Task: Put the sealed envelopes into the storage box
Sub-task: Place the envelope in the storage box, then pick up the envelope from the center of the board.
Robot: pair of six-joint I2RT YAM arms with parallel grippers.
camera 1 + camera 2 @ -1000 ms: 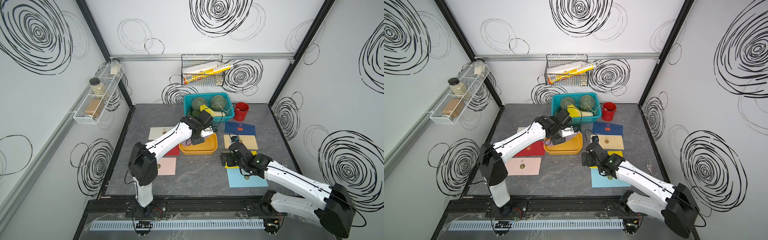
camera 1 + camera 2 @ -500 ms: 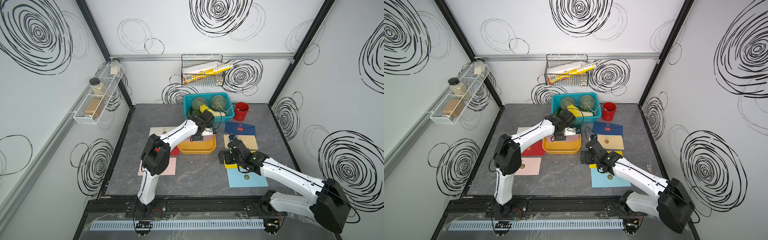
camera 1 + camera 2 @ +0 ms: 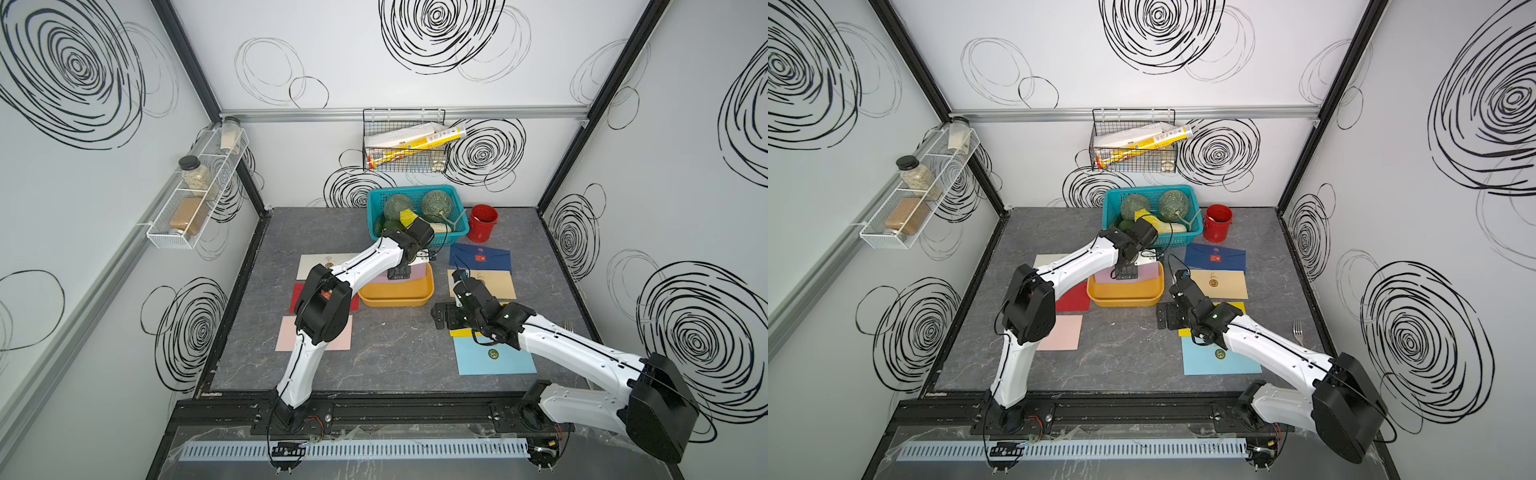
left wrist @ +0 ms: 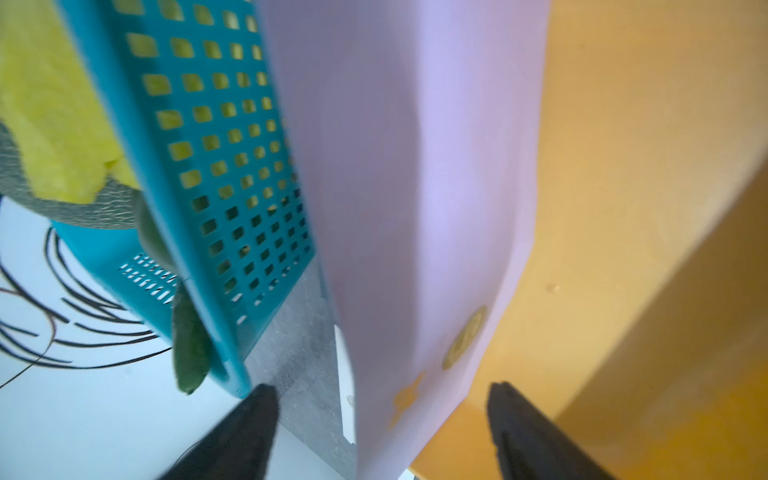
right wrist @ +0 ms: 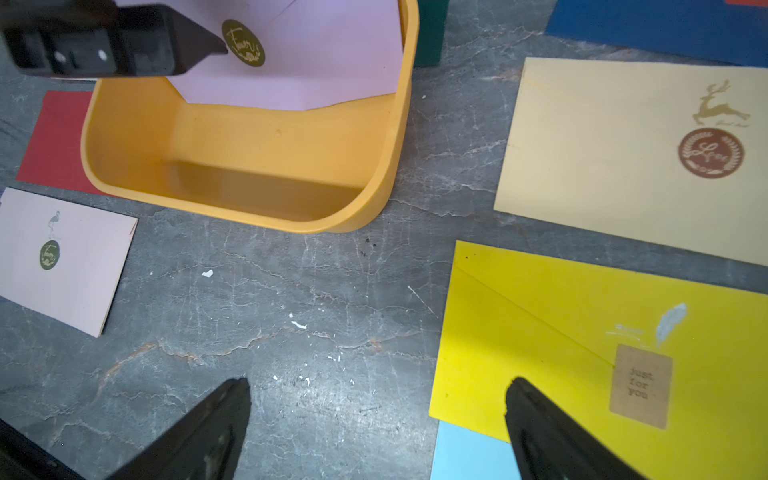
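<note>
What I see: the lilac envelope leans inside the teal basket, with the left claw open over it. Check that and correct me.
Wrong container. The lilac envelope leans inside the orange-yellow storage box, not the teal basket; the right wrist view shows this. The left claw is open over it, as you said.

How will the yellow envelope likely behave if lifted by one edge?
Probably floppy: the lilac envelope, similar paper, bends against the storage box wall. The yellow envelope lies flat on the table, so its edge may be hard to catch. It looks light.
</note>
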